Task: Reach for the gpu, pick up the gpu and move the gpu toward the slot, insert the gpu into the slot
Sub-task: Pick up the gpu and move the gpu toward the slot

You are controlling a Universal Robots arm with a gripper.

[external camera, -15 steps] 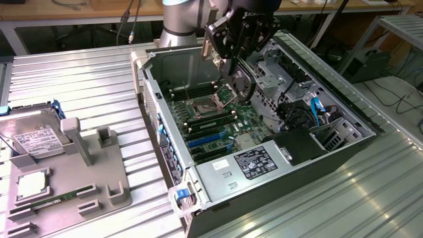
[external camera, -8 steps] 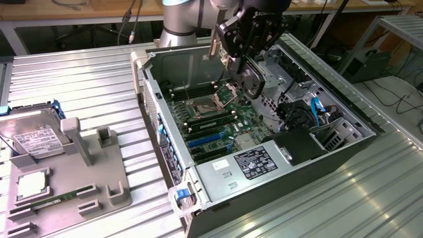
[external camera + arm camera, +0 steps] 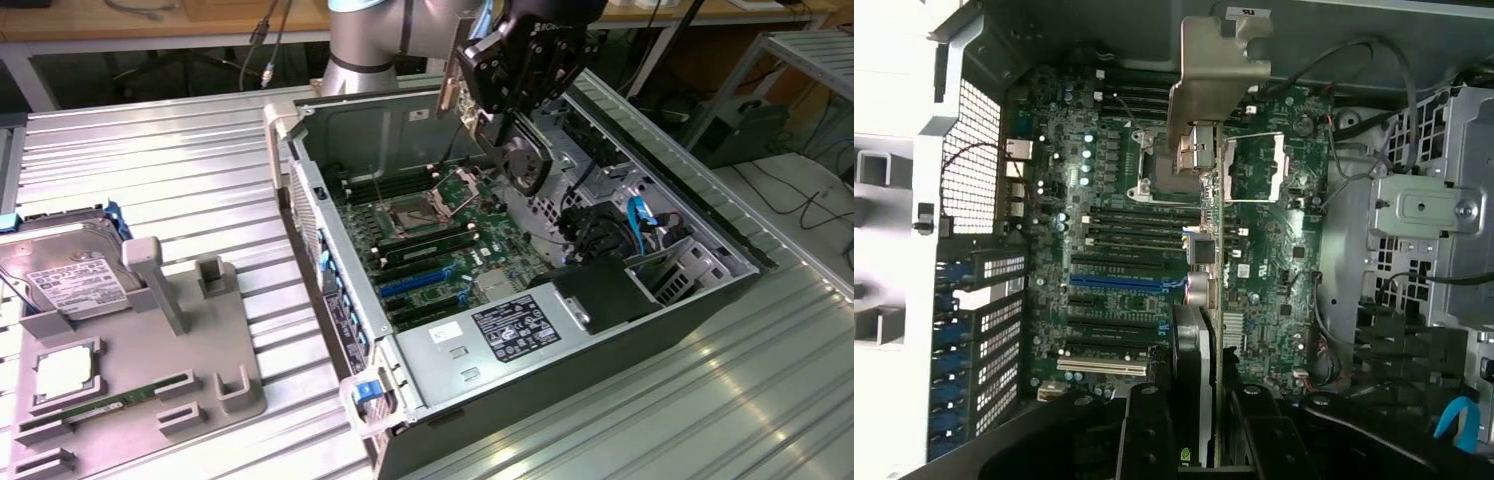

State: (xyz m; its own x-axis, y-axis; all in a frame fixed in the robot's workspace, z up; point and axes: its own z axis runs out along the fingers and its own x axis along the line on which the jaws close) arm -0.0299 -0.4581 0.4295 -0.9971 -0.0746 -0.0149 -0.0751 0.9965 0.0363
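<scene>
My gripper [image 3: 514, 115] is shut on the gpu [image 3: 523, 165], a dark card with a round fan, and holds it edge-down above the open computer case. The card hangs over the processor end of the green motherboard [image 3: 454, 245]. In the wrist view the gpu [image 3: 1204, 290] runs edge-on from between my black fingers [image 3: 1146, 430], and its silver end bracket [image 3: 1219, 85] sticks out at the far end. The blue slot [image 3: 414, 287] lies lower on the board, toward the power supply. Seen from the wrist, the slot [image 3: 1124, 283] sits to one side of the card's edge, apart from it.
The case walls [image 3: 300, 170] ring the board. A power supply [image 3: 514, 330] and a drive cage with a blue cable [image 3: 638, 215] crowd the exterior view's right. On the left, a grey fixture [image 3: 147, 370] holds a hard drive [image 3: 67, 280] and a memory stick [image 3: 107, 408].
</scene>
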